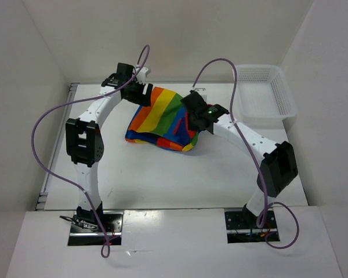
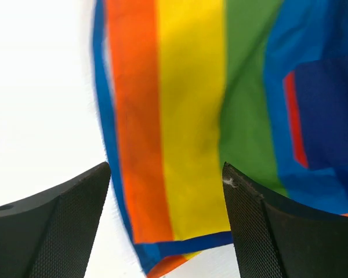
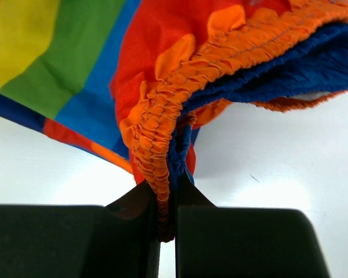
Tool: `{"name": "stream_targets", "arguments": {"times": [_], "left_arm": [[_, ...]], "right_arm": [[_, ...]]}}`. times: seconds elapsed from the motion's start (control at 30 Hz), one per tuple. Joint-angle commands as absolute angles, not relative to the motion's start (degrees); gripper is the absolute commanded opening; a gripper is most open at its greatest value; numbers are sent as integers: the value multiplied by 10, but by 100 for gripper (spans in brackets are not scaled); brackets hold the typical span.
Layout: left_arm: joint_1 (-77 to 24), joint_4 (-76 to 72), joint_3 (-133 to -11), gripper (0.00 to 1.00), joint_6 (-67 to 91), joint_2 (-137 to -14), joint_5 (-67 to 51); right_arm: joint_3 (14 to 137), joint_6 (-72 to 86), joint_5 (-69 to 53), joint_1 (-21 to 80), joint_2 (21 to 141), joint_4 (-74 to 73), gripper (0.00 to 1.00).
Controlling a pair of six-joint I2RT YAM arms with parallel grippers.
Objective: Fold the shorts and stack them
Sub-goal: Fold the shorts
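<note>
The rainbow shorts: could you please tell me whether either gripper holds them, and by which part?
The right gripper pinches the shorts by the gathered orange waistband; the left gripper is open, holding nothing.

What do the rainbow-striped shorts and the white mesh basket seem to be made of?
Rainbow-striped shorts: soft, matte fabric; it drapes and creases, with a gathered elastic waistband. White mesh basket: probably rigid plastic, judging by its even grid walls.
</note>
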State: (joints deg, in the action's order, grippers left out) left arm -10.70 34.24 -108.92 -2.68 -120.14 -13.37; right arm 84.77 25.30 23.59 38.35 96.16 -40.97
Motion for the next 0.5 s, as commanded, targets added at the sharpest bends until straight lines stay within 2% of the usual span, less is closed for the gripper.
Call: {"name": "stream_targets", "arguments": {"times": [0.0,0.2,0.47], "left_arm": [[-160,361,-1123,84,-57,-1225,-138],[-261,333,-965,83,-91,-1198,-159],[-330,348,-914,82,-74,-1243,-113]], "right_arm": [[813,286,201,342,904,-377,0],[744,310,155,277,851,-342,0],[717,316,142,271,846,-331,0]]}}
